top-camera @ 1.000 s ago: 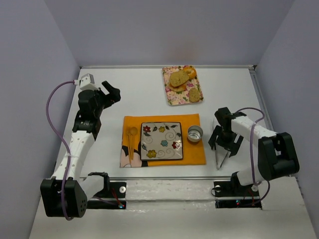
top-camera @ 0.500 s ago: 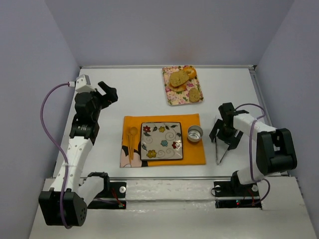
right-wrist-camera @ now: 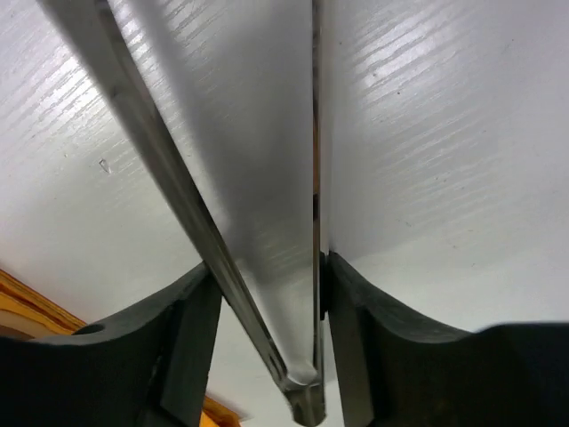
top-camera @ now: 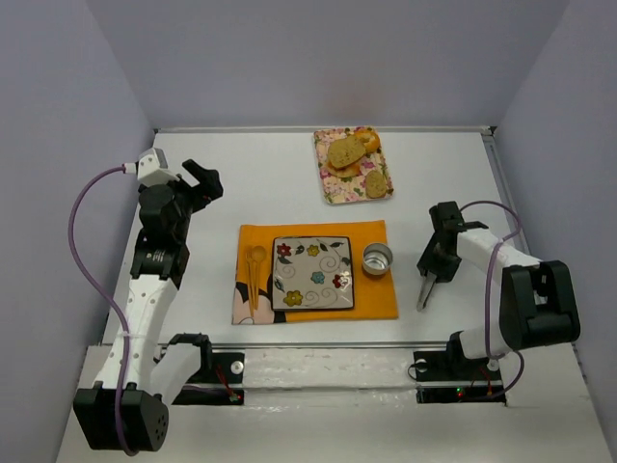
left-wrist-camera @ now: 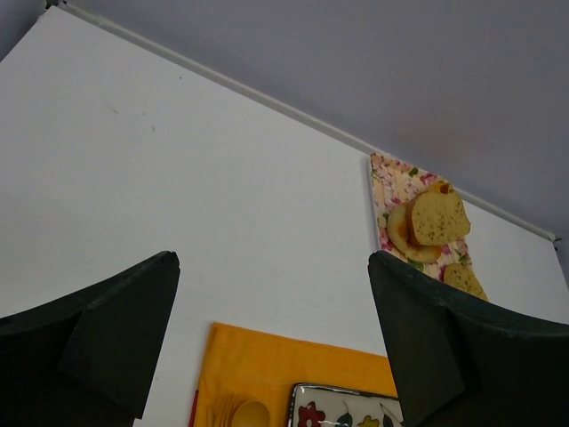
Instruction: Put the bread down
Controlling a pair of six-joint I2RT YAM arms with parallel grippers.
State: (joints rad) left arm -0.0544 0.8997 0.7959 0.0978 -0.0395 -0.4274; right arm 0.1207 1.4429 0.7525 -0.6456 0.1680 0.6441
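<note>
The right gripper [right-wrist-camera: 271,289] clamps its fingers on metal tongs [right-wrist-camera: 164,160] at the white table [top-camera: 289,183]. The left gripper [left-wrist-camera: 274,267] hangs spread wide. The bread [top-camera: 375,184] sits on the flowered tray [top-camera: 329,193], far side, just beside a larger slice [top-camera: 344,151].

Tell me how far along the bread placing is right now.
Nothing is placed yet: the bread lies on the floral tray at the far side, and the square plate is bare. In hand: the right tool is closed around the tongs lying on the table; the left tool hovers open, holding nothing. Left: lift the tongs, fetch the bread and set it down.
</note>
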